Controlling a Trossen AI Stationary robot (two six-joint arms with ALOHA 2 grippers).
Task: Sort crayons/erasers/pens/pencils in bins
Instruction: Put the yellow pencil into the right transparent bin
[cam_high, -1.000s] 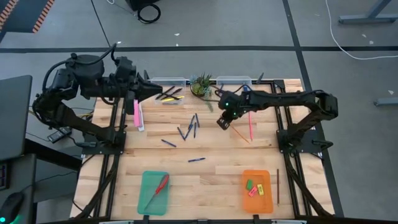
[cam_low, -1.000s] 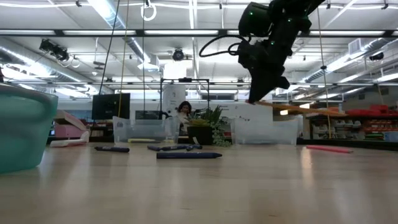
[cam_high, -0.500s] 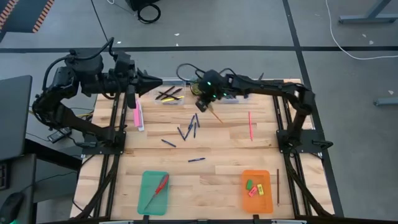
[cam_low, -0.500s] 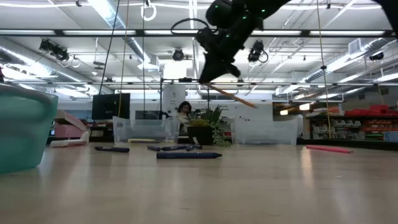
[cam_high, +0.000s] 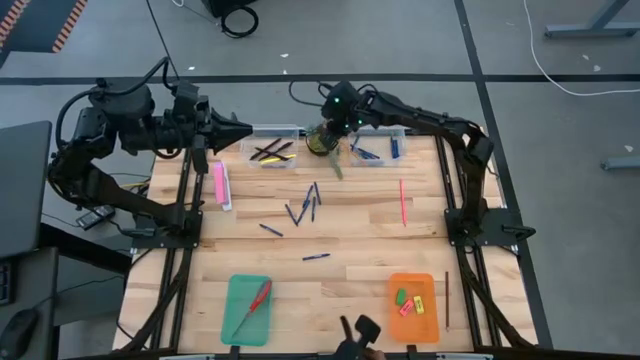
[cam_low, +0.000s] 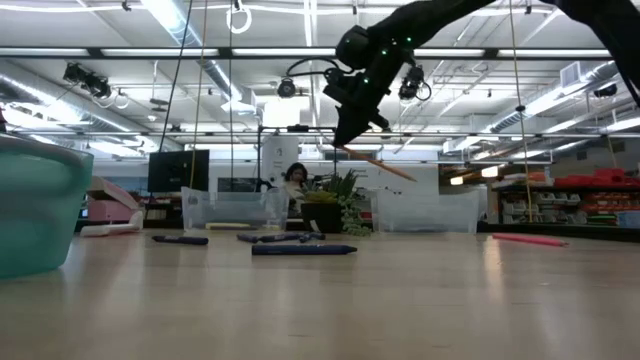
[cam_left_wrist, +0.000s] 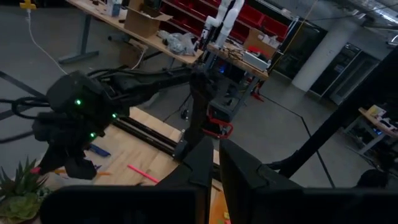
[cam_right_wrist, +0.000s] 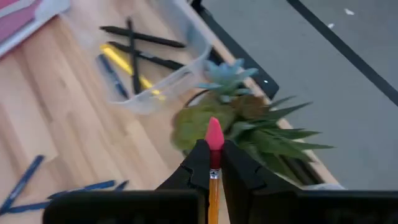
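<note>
No readable writing, brand or label anywhere on the table things.

Pencil (cam_right_wrist: 213, 167), orange-yellow shaft, pink eraser tip, clamped between the narrowed fingers of the right gripper (cam_high: 336, 128). Held in the air above the far edge of the table, over the small potted plant (cam_high: 322, 138). In the right wrist view the eraser end pokes out past the fingertips toward the plant. In the low view the shaft (cam_low: 378, 163) slants down and away from the gripper (cam_low: 350, 128), long axis tilted, clear of the tabletop.

Left of the plant, a clear bin (cam_high: 270, 148) holds black pencils and a yellow one, lying crossed. Right of the plant, a second clear bin (cam_high: 378, 146) holds a few blue pens.

Loose blue pens (cam_high: 306, 205) scattered mid-table, most running near-to-far, one (cam_high: 316, 257) lying crosswise nearer the front. A pink-red stick (cam_high: 402, 201) lies on the right side, long axis near-to-far. A thin dark pencil (cam_high: 447, 299) lies by the right edge beside the orange tray (cam_high: 413, 324), which holds green, yellow and red erasers (cam_high: 410, 301). Teal tray (cam_high: 246, 318) front left holds red-handled scissors (cam_high: 254, 304). Long pink box (cam_high: 221, 184) at the left edge.

Left gripper (cam_high: 240, 128) waits off the table's far-left corner, fingers drawn together, empty.
</note>
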